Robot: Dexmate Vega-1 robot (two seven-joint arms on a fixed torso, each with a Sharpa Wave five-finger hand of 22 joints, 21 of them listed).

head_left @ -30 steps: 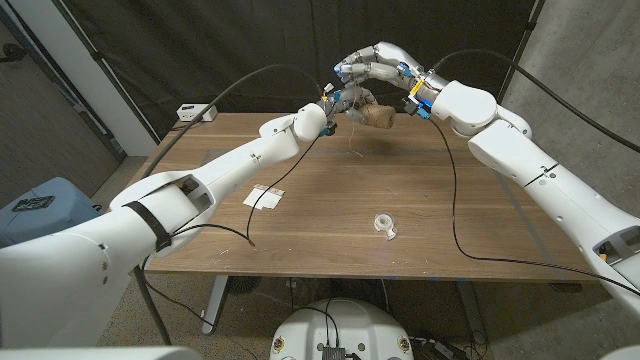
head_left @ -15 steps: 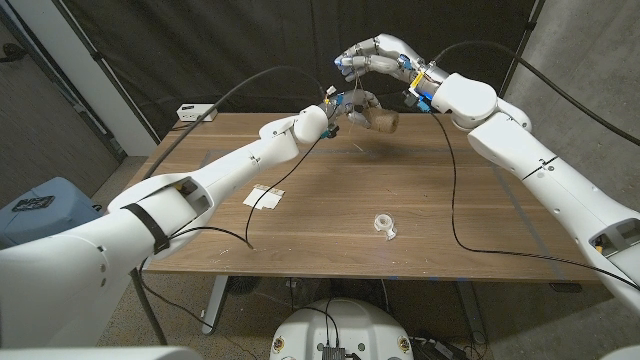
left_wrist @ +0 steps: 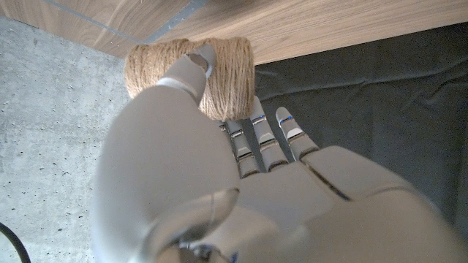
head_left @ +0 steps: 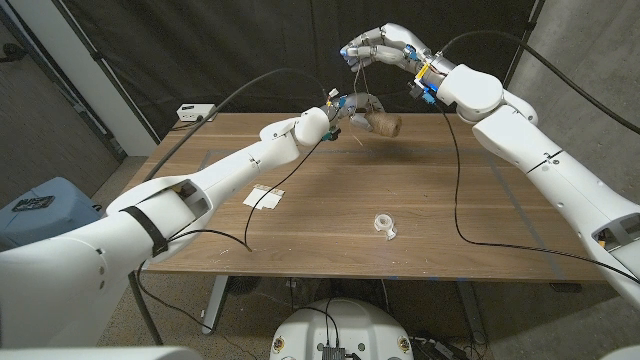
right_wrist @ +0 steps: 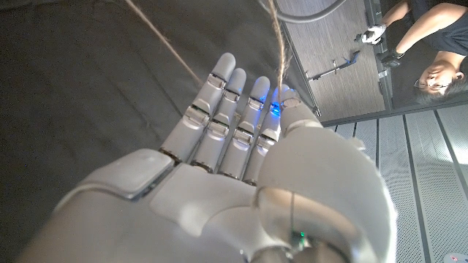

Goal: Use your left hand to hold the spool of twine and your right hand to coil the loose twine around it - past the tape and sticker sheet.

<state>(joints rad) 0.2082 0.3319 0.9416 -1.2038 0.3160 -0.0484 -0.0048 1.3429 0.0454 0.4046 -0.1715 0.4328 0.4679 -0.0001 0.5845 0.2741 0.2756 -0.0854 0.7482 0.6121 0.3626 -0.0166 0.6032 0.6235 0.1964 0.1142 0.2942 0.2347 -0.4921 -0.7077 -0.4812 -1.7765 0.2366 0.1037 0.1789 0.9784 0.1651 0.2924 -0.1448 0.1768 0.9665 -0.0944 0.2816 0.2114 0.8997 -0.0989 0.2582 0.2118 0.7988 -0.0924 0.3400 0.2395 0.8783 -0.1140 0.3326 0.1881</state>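
Now your left robot hand [head_left: 350,104] grips the spool of twine [head_left: 380,123] above the table's [head_left: 480,220] far edge | your right robot hand [head_left: 378,47] pinches the loose twine [right_wrist: 278,38], raised above the spool | tape [head_left: 384,223] and sticker sheet [head_left: 264,196] lie nearer you.

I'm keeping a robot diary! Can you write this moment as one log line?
left hand: holds twine spool above table | right hand: pinches loose twine, raised above spool | step: coiling

A dark curtain [head_left: 200,40] hangs behind the wooden tabletop [head_left: 330,215], with a concrete wall [head_left: 590,60] at the right. A white box [head_left: 193,112] sits at the tabletop's far corner; a blue bin [head_left: 35,210] stands on the grey floor [head_left: 180,330]
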